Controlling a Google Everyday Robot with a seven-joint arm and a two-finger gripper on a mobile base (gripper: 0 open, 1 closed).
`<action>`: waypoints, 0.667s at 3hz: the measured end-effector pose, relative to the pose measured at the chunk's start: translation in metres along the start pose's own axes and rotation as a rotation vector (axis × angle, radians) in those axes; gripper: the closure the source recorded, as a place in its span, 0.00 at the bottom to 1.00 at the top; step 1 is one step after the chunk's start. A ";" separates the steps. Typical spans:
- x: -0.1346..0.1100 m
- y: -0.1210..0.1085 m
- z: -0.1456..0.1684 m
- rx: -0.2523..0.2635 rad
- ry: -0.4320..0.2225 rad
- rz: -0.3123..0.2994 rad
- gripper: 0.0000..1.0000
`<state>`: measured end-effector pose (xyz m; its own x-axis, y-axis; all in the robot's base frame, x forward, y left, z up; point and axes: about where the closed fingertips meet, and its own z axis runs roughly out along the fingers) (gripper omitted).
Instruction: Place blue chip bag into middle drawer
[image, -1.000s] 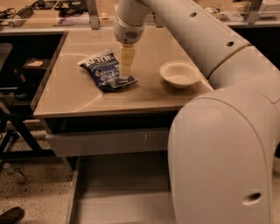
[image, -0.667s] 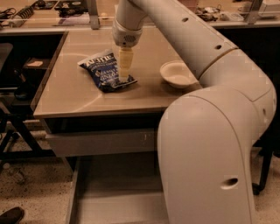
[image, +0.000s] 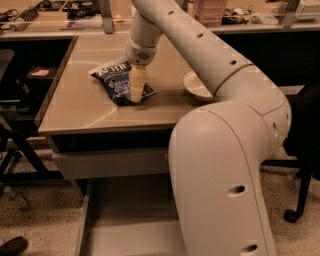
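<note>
On the tan desk (image: 80, 110) the crinkly dark-blue chip bag (image: 114, 80) lies unmoved. The pale claw (image: 136, 95) has come down on its right edge while the elbow has swung nearer. The claw is open, not gripping. The shallow grey metal middle drawer (image: 125, 235) waits open below.

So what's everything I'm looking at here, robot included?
blue chip bag: one, dark blue with white band, on the table
bowl: one, white, on the table right of the bag, partly behind the arm
table: one, tan top
drawer front: one, grey, under the tabletop
middle drawer: one, grey, pulled open below
shoe: one, dark, floor at lower left
arm: one, white, reaching over the table
gripper: one, pale, down on the bag
</note>
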<state>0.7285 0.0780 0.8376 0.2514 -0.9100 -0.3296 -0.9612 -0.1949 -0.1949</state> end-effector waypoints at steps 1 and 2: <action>0.000 0.001 0.014 -0.026 -0.006 0.012 0.00; 0.000 0.001 0.014 -0.026 -0.006 0.012 0.19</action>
<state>0.7296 0.0827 0.8240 0.2408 -0.9101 -0.3373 -0.9667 -0.1938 -0.1670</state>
